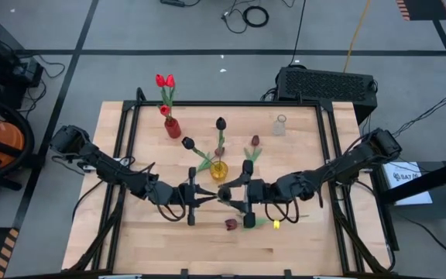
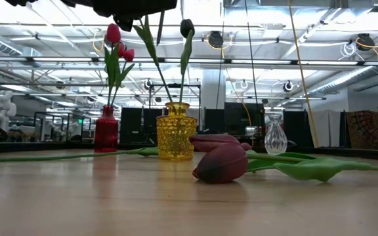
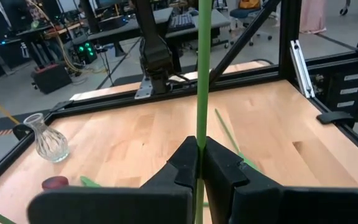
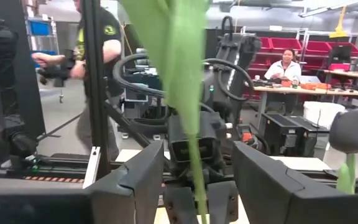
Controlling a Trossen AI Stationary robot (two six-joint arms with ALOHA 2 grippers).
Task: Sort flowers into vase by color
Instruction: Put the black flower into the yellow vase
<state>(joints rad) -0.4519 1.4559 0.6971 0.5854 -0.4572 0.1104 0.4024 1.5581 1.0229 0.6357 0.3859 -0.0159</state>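
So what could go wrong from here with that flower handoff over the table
1. The left gripper pinches only the thin stem; with the right gripper open around it, the flower may swing or slip.
2. The yellow vase already holds two flowers, so lowering another could catch their leaves or tip it.
3. The maroon tulips lying nearby could get swept.

1. Table [image 1: 300,240]: pale wood boards, smooth with a satin sheen.
2. Table frame [image 3: 328,59]: black matt metal bars.
3. Yellow vase [image 2: 176,131]: translucent glass, studded surface, glossy.
4. Clear vase [image 2: 275,136]: patterned colourless glass.
5. Red vase [image 2: 106,130]: glossy and opaque.
6. Maroon tulip head [image 2: 220,163]: soft, matt, cloth-like petals.
7. Green stem [image 3: 202,68]: smooth matt plastic.
8. Left gripper [image 3: 201,163] fingers [image 3: 225,165]: dark matt plastic.
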